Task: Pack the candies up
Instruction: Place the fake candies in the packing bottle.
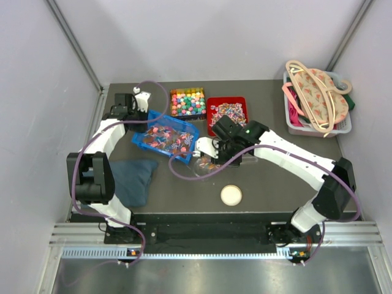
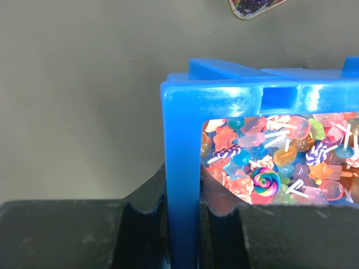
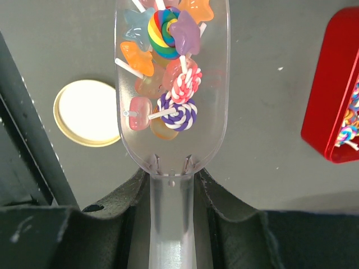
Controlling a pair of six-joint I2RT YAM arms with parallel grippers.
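Observation:
Candies, little lollipops and gummy shapes, fill a blue bin. My left gripper is shut on the blue bin's wall at its far-left corner, seen from above as the left gripper. My right gripper is shut on the handle of a clear plastic scoop. The scoop holds several candies and hangs over the table in front of the blue bin, by the right gripper. More candies lie in a red bin.
A tray of multicoloured pieces stands behind the blue bin. A round cream lid lies near the front, in front of the scoop as the cream lid. A dark blue pouch lies front left. A grey basket with hangers stands back right.

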